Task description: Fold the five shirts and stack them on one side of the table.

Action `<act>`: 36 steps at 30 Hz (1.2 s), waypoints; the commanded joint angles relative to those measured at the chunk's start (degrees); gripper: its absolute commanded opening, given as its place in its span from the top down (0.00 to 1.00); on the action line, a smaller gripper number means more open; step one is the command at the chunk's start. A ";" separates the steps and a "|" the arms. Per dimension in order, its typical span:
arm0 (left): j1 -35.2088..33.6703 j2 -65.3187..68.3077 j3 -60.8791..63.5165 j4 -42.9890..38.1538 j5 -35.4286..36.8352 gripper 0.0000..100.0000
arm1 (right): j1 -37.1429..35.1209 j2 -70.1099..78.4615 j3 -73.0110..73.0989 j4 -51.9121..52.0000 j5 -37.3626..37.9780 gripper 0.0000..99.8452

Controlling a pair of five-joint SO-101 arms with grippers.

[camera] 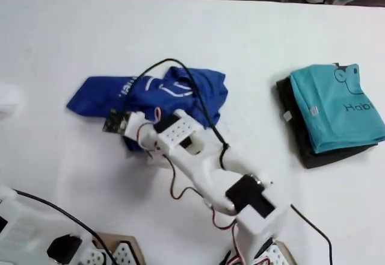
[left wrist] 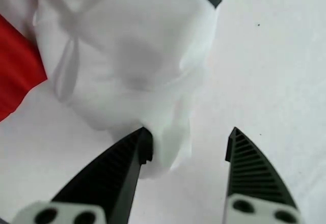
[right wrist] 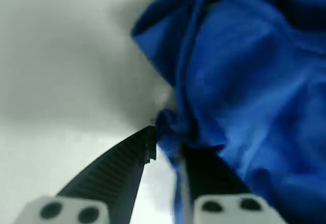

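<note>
2 stacked: teal shirt on black shirt. Right pincer nips crumpled blue shirt; left pincer wide by white shirt.

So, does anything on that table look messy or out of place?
The blue shirt lies crumpled in a heap, a bunched edge pinched in the right end effector. The teal shirt sits folded but slightly askew on a black shirt, whose edges stick out.

Colours: blue shirt w/ white print, teal shirt, black shirt, white shirt, red shirt.
</note>
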 commanded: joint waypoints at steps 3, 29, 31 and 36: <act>-0.09 -0.53 -0.40 0.09 -0.18 0.74 | 3.38 -2.24 -2.73 2.07 0.00 0.98; 5.71 -0.70 -0.66 4.66 0.09 0.74 | 2.86 -36.62 13.45 6.64 0.00 0.98; 5.71 -0.62 -0.66 4.57 0.18 0.74 | 1.27 -33.45 17.85 2.42 0.00 0.98; 5.36 -0.53 -0.40 4.22 -0.09 0.74 | -4.18 -26.42 21.01 0.31 0.00 0.98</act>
